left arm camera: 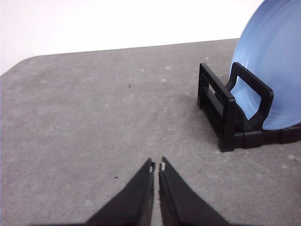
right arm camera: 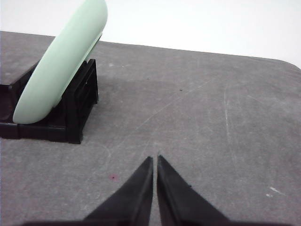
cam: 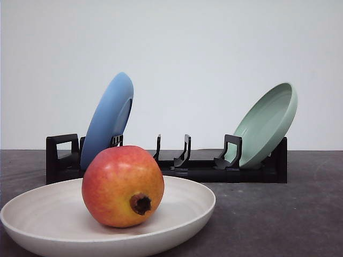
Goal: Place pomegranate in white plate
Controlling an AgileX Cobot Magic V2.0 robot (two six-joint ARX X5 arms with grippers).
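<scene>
A: Start at the left. What is the left claw (left arm camera: 156,165) doing?

B: Its 2 dark fingers are clenched, tips nearly meeting with just a sliver between them, and nothing is held. It hangs over bare grey worktop (left arm camera: 94,122), with the end of the black rack (left arm camera: 225,113) and the blue plate (left arm camera: 273,66) ahead of it.

A: And the pomegranate?

B: In the front view the pomegranate (cam: 122,186) sits inside the white plate (cam: 43,214), a little right of the plate's middle, red on top and yellow-orange lower down, its dark calyx nub facing the camera. The plate lies flat on the worktop at the near left.

A: What is behind it?

B: The black rack (cam: 177,163) runs across the worktop. The blue plate (cam: 107,120) stands on edge in its left end, tilted to the right. The middle slots show 2 bare dividers. The pale green plate (cam: 266,125) leans in the right end, its hollow side facing left.

A: And the right claw (right arm camera: 154,158)?

B: Clenched as well, fingertips almost touching, gripping nothing. It is over open worktop just beside the rack's end, where the pale green plate (right arm camera: 61,61) rests.
</scene>
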